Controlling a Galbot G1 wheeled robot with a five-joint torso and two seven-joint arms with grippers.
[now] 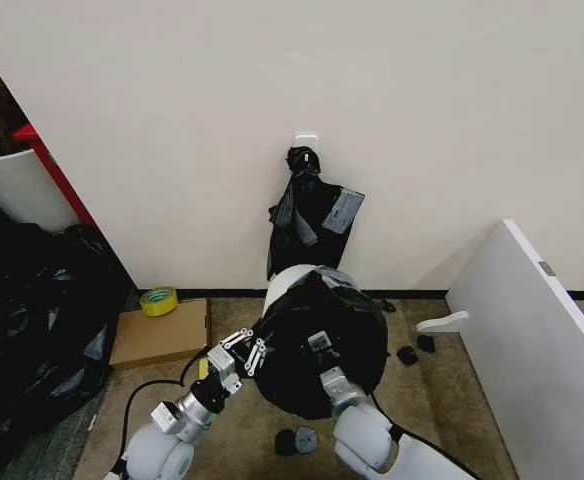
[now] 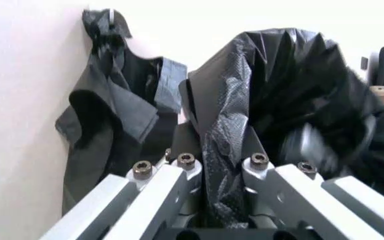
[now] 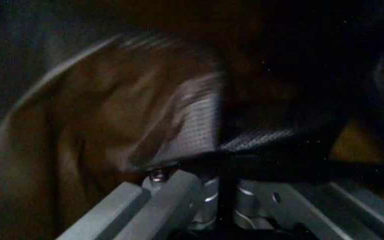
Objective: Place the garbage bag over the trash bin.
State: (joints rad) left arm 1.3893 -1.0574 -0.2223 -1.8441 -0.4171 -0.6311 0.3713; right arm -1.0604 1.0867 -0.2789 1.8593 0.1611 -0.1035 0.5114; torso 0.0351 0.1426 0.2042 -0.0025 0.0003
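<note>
The glossy black garbage bag (image 1: 322, 335) is draped over the white trash bin (image 1: 280, 285), of which a strip of white wall shows at the bag's far left side. My left gripper (image 1: 244, 352) is shut on the bag's left edge; in the left wrist view the crinkled garbage bag (image 2: 229, 150) runs down between the left gripper's (image 2: 222, 162) fingers. Inside the bag's opening my right gripper (image 1: 320, 346) is shut on the film. The right wrist view shows the right gripper (image 3: 222, 185) under dark folds of the garbage bag (image 3: 199, 135).
A knotted bunch of black bags (image 1: 307, 215) hangs on the wall behind the bin. To the left are a white tub with red edging (image 1: 17, 185), a heap of black plastic (image 1: 32, 320), a cardboard box (image 1: 162, 335) and a yellow tape roll (image 1: 159, 300). A white board (image 1: 532, 330) leans at the right.
</note>
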